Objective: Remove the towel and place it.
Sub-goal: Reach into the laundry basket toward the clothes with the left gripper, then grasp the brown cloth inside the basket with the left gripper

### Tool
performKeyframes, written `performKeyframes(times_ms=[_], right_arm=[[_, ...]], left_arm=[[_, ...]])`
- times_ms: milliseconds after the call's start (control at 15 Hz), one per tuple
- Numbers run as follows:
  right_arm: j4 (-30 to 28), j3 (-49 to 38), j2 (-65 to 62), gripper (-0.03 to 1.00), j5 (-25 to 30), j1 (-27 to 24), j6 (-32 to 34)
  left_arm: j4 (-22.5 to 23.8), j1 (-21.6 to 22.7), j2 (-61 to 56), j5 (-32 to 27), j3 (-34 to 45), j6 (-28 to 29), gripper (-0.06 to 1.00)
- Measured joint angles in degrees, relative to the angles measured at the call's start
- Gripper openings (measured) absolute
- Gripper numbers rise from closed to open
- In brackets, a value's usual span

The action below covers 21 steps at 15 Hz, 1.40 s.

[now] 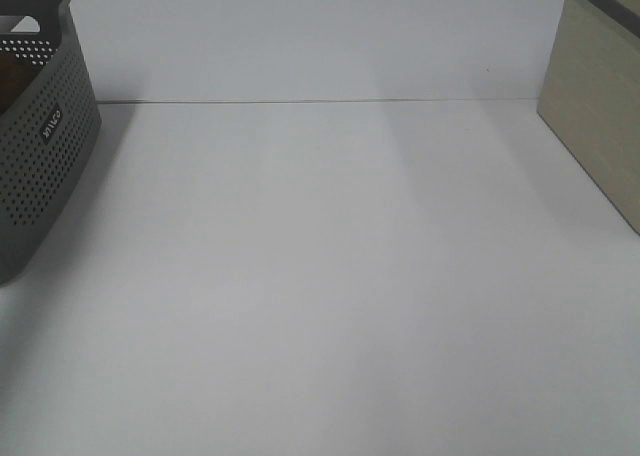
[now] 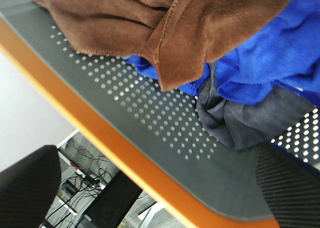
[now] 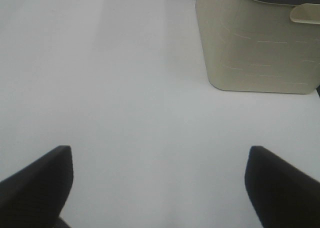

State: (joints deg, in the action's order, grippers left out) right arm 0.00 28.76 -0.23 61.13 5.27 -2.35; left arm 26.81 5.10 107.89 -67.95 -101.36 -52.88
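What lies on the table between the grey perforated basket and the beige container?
Nothing. In the exterior high view, the white table is bare all the way from the grey basket to the beige container.

Exterior high: steep downward look at white table [image 1: 320, 276], grey basket [image 1: 45, 146] at left edge, beige bin [image 1: 600, 106] at right. Left wrist: close on basket's perforated wall. Right wrist: low over table, facing bin, both shared with exterior

text: white lettering [image 1: 50, 124] | on: grey basket [image 1: 55, 171] side wall | legibility: too small and tilted to read
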Motion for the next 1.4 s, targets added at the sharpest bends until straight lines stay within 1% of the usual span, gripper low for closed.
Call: performKeyframes(times_ms=[133,200,400,533,667,800,933,1067,1133,1200,1400], right_arm=[[0.0,0.0,0.0,0.89,0.0,0.0,0.0],[0.0,0.0,0.0,0.89,0.0,0.0,0.0],[0.0,0.0,0.0,0.89,0.0,0.0,0.0],[0.0,0.0,0.0,0.89,0.0,0.0,0.0],[0.0,0.0,0.0,0.89,0.0,0.0,0.0],[0.0,0.0,0.0,0.89,0.0,0.0,0.0],[0.0,0.0,0.0,0.89,0.0,0.0,0.0],[0.0,0.0,0.0,0.89,0.0,0.0,0.0],[0.0,0.0,0.0,0.89,0.0,0.0,0.0],[0.0,0.0,0.0,0.89,0.0,0.0,0.0],[0.0,0.0,0.0,0.89,0.0,0.0,0.0]], left_arm=[[-0.69,0.97,3.09,0.29,-0.52,-2.29,0.99],[-1.2,1.49,5.61,1.6,-0.52,-4.24,0.99],[-1.43,1.6,10.54,5.9,-0.57,-6.47,0.99],[-1.6,1.6,13.87,8.14,-2.41,-6.99,0.99],[-2.75,1.6,17.82,8.42,-6.65,-7.1,0.99],[-5.27,1.6,20.57,8.77,-10.03,-7.1,0.98],[-6.25,1.6,21.49,8.94,-10.77,-7.28,0.98],[-6.25,1.6,21.49,7.85,-10.83,-7.33,0.97],[-6.25,1.78,21.49,6.99,-10.94,-7.33,0.94],[-6.3,2.01,21.49,6.36,-10.94,-7.39,0.89],[-6.42,3.32,21.49,6.25,-10.94,-7.51,0.61]])
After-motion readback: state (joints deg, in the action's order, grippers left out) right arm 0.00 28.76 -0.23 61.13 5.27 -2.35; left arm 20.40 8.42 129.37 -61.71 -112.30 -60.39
